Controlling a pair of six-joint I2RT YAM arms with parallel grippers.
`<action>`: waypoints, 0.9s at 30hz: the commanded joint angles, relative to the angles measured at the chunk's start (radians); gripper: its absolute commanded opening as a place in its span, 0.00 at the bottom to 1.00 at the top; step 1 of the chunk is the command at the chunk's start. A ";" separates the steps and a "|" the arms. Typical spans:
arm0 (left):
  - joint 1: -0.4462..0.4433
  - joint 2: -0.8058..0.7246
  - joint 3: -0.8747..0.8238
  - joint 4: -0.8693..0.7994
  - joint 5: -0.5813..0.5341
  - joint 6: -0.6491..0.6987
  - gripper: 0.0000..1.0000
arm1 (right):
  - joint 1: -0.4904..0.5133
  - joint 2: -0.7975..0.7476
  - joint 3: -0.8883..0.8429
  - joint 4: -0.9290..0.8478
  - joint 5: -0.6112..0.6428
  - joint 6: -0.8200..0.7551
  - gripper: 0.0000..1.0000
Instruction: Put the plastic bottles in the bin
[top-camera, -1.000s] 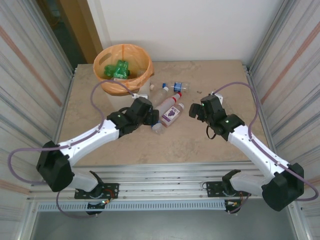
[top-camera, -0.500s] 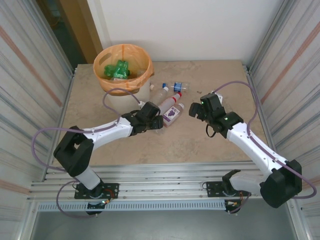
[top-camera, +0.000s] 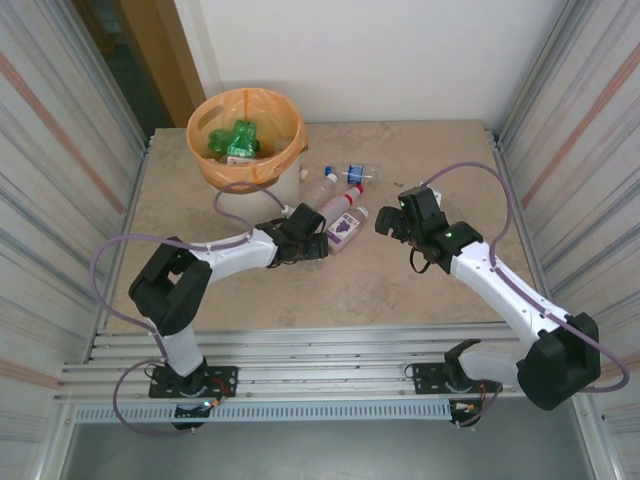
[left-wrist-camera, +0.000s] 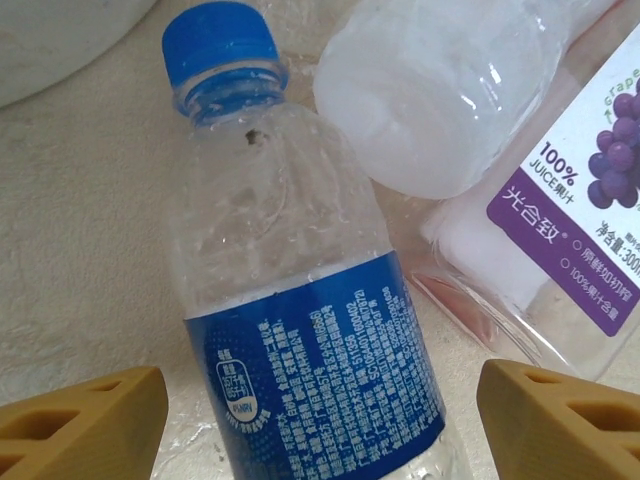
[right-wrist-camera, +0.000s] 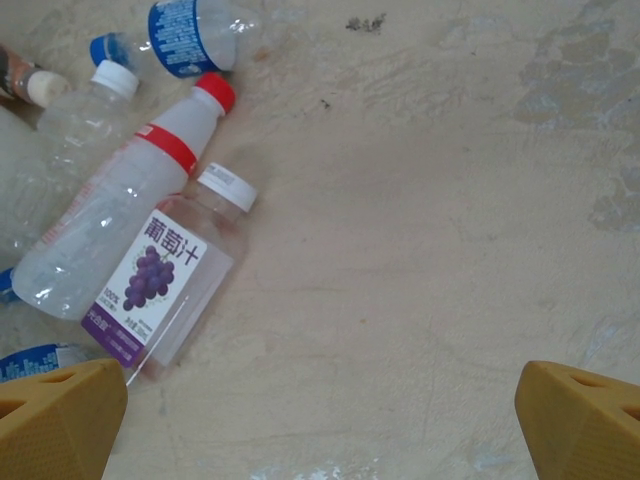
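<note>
Bin (top-camera: 245, 140) far left with green bottles (top-camera: 235, 140) inside; remaining plastic bottles (top-camera: 335, 205) lie clustered on the table (top-camera: 400, 290) just right of it.

Risk: the blue-label bottle (left-wrist-camera: 300, 330) lies tight against a clear bottle (left-wrist-camera: 440, 90) and the grape juice bottle (left-wrist-camera: 560, 220), so a finger could catch a neighbour, or the slick crushed body could squirt out on closing. Left gripper (left-wrist-camera: 320, 430) stands fairly wide astride the blue-label bottle, small gaps each side, nothing held. Right gripper (right-wrist-camera: 320, 420) is fully wide over bare table, empty.
</note>
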 joint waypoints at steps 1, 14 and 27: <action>0.011 0.029 0.031 0.011 0.013 -0.013 0.81 | -0.006 0.010 0.029 0.010 -0.011 0.009 0.98; 0.011 0.086 0.030 -0.016 -0.006 -0.013 0.70 | -0.006 0.015 0.031 0.015 -0.016 0.005 0.98; -0.001 0.028 0.000 -0.056 -0.047 -0.010 0.41 | -0.006 -0.006 0.019 0.015 -0.009 0.005 0.98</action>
